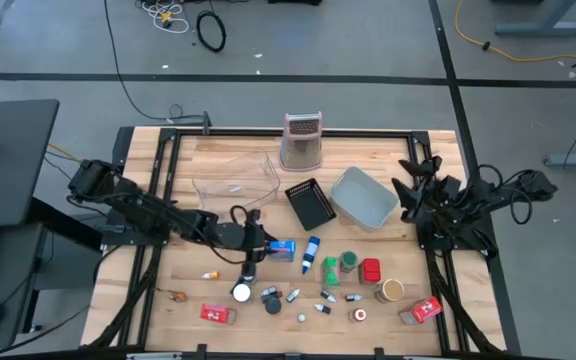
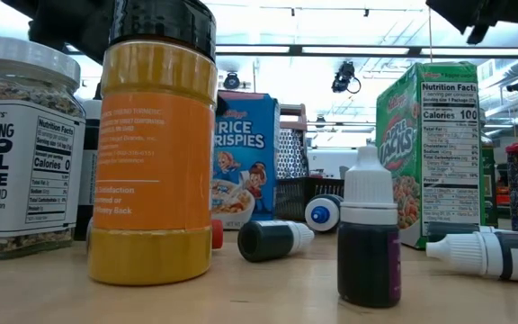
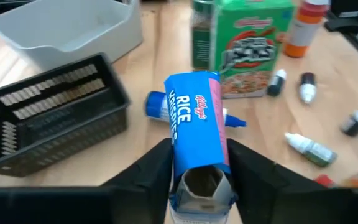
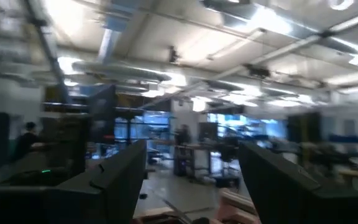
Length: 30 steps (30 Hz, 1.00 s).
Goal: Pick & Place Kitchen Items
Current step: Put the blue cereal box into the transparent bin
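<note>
Blue cereal box point(image 3: 194, 134) between end effector point(image 3: 199, 163) fingers

Room was a big open workshop w/ grey concrete floor point(image 1: 368, 40), dark seam lines across it. Loose cables point(image 1: 211, 28) lay on the floor beyond the table, black coil plus a yellow/white tangle; yellow cord point(image 1: 513, 35) ran toward the far right. Black desk point(image 1: 8, 160) stood just left of the wooden table point(image 1: 218, 150). Ceiling point(image 4: 185, 37) was high, w/ exposed ducts & bright strip lights. Benches & shelving sat far back; a person point(image 4: 27, 143) showed there, blurred.
</note>
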Motion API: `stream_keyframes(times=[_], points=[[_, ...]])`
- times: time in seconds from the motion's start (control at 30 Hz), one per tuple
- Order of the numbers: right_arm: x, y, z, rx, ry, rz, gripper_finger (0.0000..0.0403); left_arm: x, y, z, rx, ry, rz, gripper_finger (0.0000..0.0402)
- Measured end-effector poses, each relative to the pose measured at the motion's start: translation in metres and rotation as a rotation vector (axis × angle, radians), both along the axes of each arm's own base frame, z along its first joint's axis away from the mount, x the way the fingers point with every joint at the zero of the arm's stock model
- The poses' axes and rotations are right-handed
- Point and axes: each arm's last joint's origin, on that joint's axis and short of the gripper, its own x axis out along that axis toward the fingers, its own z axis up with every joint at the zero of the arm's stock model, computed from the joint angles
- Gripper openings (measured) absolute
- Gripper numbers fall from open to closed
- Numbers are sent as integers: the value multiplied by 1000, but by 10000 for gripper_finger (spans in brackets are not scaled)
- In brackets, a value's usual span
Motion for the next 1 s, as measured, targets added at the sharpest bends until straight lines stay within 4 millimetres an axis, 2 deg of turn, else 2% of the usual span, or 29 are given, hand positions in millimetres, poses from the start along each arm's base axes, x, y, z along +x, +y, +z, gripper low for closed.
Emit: stream_keyframes(times=[0.23, 0.47, 0.6, 0.77, 0.9, 1.0], points=[[19, 13, 6, -124, 37, 212, 260, 1, 9, 6, 65, -28, -6, 89], [39, 19, 8, -137, 110, 201, 245, -10, 19, 39, 113, -143, 49, 71], [43, 21, 9, -132, 99, 203, 240, -26, 31, 64, 114, -209, 142, 74], [46, 22, 9, -130, 87, 203, 240, -54, 49, 85, 186, -197, 341, 71], [48, 23, 8, -131, 91, 203, 240, -74, 64, 93, 159, -171, 460, 70], [48, 23, 9, -126, 67, 202, 240, -80, 74, 92, 75, -163, 551, 70]])
